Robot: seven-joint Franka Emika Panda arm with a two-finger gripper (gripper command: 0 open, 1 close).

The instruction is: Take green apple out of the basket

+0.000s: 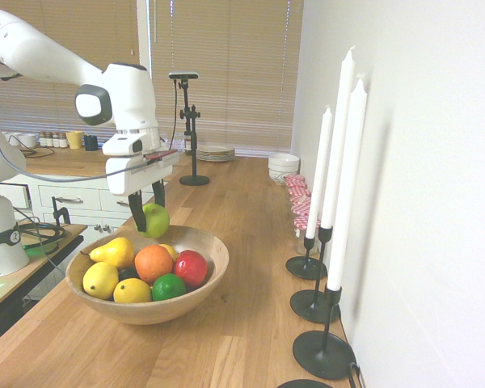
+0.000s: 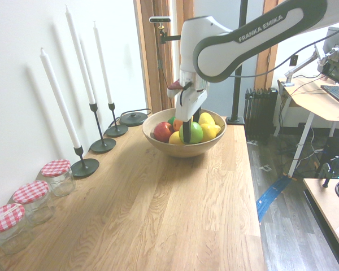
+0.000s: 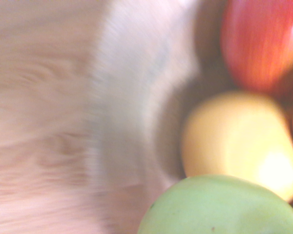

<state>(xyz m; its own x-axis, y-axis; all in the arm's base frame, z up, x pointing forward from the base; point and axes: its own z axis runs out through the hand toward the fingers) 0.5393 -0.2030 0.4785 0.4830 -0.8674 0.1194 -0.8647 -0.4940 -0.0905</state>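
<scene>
Candle (image 1: 346,194) nearest cam in 1st ext. view, on desk (image 1: 250,202). Hand (image 1: 148,212) gripping green apple (image 1: 155,221), round, smooth, yellow-green, at basket's (image 1: 214,279) far rim. 2nd ext. view: apple w/ dark finger across it. Wrist view: apple pale green, blurry, w/ tiny dark specks.

In the first exterior view the basket (image 1: 206,287) sits on the wooden table (image 1: 250,347), the orange (image 1: 153,263) amid its fruit, the apple (image 1: 191,268) right of it, the pear (image 1: 114,253) left, the lime (image 1: 169,287) before it; candles (image 1: 346,186) stand right of the basket
</scene>
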